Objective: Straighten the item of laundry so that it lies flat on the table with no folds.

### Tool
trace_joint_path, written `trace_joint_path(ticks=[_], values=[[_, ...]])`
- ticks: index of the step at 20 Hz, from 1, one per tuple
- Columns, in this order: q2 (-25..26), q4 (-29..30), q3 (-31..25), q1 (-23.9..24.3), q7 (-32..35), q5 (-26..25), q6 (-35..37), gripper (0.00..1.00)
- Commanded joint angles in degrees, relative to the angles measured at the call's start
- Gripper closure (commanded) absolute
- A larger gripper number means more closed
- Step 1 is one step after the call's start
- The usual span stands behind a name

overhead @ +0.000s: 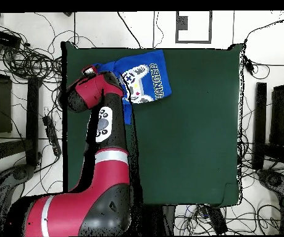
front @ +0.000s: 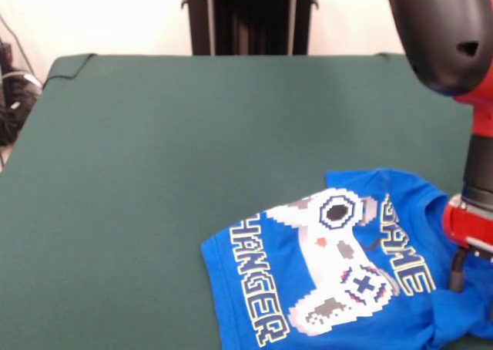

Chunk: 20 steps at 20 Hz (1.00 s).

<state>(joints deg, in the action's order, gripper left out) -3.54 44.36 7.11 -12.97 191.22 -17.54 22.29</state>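
The item of laundry is a bright blue T-shirt lying print side up near the table's front right in the front view, its lower edge cut off by the picture. Its white controller print and lettering show fairly flat. The cloth is bunched into a raised fold at its right end. My gripper stands down at that bunched end, partly cut off by the picture's edge. In the overhead view the shirt lies at the table's top left, where the arm hides its left part and the gripper.
The dark green table stretches wide to the left of and behind the shirt. The arm's black and red elbow hangs over the right side. Cables lie on the floor around the table.
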Motion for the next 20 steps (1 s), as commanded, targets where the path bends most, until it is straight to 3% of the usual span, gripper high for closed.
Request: trace_joint_path(ticks=[1, 8, 14, 20], values=[[4.6, -2.6, -1.6, -1.3, -5.3, -2.5, 0.3, 0.00], [4.7, -3.5, -3.6, -1.1, -5.7, -2.1, -3.7, 0.00], [2.3, -1.3, -9.4, 0.8, -8.8, -1.6, -9.4, 0.00], [4.3, -4.8, -9.7, 0.2, -6.9, -1.8, -12.4, 0.00]])
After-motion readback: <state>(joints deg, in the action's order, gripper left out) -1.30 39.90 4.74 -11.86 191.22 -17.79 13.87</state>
